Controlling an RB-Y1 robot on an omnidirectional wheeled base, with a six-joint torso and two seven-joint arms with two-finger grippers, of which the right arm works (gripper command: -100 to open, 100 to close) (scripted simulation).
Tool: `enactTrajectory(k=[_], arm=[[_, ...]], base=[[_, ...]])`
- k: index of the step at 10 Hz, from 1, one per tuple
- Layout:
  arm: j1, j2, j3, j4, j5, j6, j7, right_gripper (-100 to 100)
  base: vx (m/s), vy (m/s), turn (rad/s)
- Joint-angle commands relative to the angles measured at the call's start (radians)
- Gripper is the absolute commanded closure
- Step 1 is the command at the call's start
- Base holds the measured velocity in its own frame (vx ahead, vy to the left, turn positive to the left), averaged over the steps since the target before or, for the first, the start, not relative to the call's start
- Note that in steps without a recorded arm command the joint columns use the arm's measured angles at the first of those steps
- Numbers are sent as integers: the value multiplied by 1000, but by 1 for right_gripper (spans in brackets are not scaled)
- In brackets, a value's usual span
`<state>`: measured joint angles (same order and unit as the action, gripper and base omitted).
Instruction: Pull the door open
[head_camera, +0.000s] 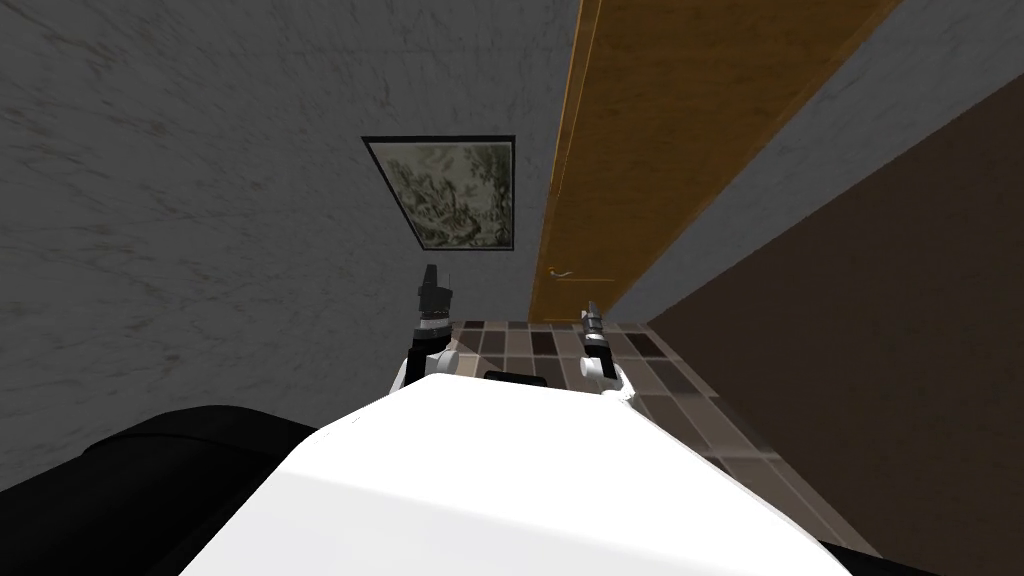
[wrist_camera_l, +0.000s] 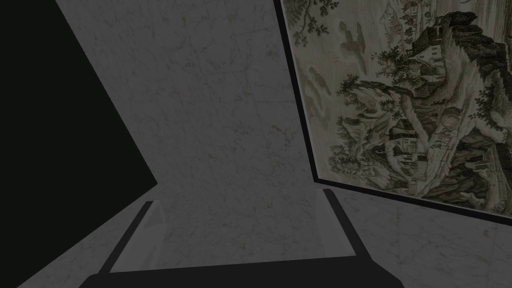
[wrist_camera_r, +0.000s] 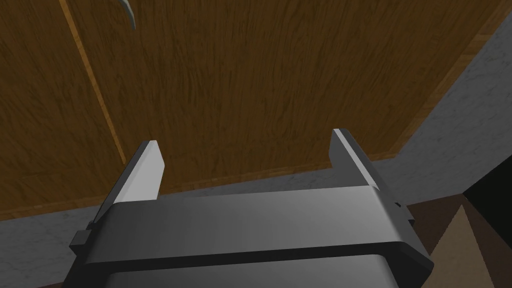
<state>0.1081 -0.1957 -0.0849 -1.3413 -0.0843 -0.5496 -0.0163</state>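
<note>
A brown wooden door (head_camera: 640, 150) stands shut in the grey wall ahead, with a small curved lever handle (head_camera: 560, 271) low on its left side. My right gripper (head_camera: 590, 314) is held up in front of the door, a little right of the handle and apart from it. In the right wrist view this gripper (wrist_camera_r: 245, 150) is open with nothing between its fingers, facing the door panel (wrist_camera_r: 250, 85); the handle's tip (wrist_camera_r: 130, 12) lies beyond the left finger. My left gripper (head_camera: 432, 278) is raised toward the wall beside the door; its fingers (wrist_camera_l: 345, 225) stand open.
A framed landscape picture (head_camera: 455, 190) hangs on the grey wall left of the door. A dark brown wall (head_camera: 880, 340) runs along the right side. The floor (head_camera: 640, 370) is tiled in brown and grey. A black shape (head_camera: 140, 480) lies at the lower left.
</note>
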Motion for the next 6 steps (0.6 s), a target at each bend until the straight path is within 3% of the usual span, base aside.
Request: enactTrajectory(k=[1,6], arm=[[-16,-8,-4,45,-5,-9,-4,-100],[-86,-36,-18,213,-24,-42,-13,-100]], base=[[58,-17,104],[85,-40,176]])
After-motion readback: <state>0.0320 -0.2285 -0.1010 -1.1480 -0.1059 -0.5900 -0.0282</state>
